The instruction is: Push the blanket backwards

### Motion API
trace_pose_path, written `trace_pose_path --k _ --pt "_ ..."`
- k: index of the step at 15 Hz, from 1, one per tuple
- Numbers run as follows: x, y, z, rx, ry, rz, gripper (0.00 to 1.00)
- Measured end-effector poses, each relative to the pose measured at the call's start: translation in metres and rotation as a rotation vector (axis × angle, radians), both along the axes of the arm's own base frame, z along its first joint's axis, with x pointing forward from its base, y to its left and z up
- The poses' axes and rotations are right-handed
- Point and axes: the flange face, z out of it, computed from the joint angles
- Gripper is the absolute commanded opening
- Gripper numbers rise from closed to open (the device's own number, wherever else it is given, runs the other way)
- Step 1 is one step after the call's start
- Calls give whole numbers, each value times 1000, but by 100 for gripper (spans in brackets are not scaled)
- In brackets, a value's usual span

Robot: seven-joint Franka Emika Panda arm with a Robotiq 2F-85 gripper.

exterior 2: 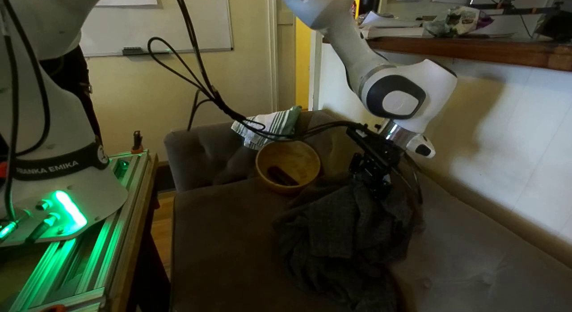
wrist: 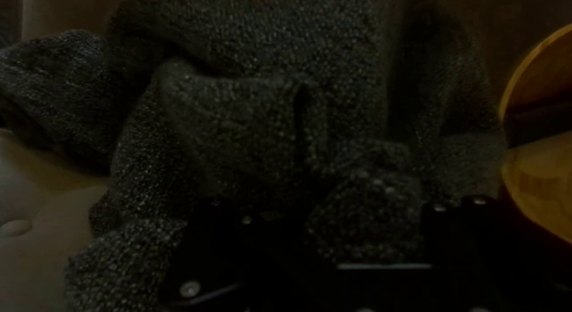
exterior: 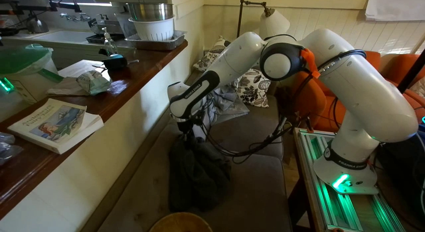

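Note:
The blanket (exterior: 199, 175) is dark grey, textured and bunched on the seat of the brown sofa. It shows also in an exterior view (exterior 2: 344, 240) and fills most of the wrist view (wrist: 250, 124). My gripper (exterior: 188, 139) points down into the top of the heap, at its wall side in an exterior view (exterior 2: 371, 182). In the dark wrist view the two jaw sides of my gripper (wrist: 344, 209) stand apart, with a fold of blanket between them. The fingertips are hidden in the cloth, so their grip on it does not show.
A wooden bowl (exterior 2: 288, 166) with a dark object inside stands close beside the blanket. A striped towel (exterior 2: 268, 126) hangs over the sofa arm. A wall with a wooden counter (exterior: 149, 70) runs along the sofa. Cushions (exterior: 254, 87) and grey cloth (exterior: 229, 104) lie farther along.

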Motion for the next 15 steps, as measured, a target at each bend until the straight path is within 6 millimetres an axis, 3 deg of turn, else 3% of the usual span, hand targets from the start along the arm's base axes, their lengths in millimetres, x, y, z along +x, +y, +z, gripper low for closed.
trace_pose_path --k 1,2,4,7,11,13,15 --pt "0 -3 -9 1 -3 -24 0" --pt "1 -6 -17 3 -6 -44 25" --pt "4 -6 -29 3 -6 -55 31" --pt "6 -5 -34 6 -2 -55 54" --pt "0 -29 -4 -41 -10 -68 82" --pt "-16 -55 22 -102 9 -86 96" --pt "-38 -80 44 -144 51 -79 100"
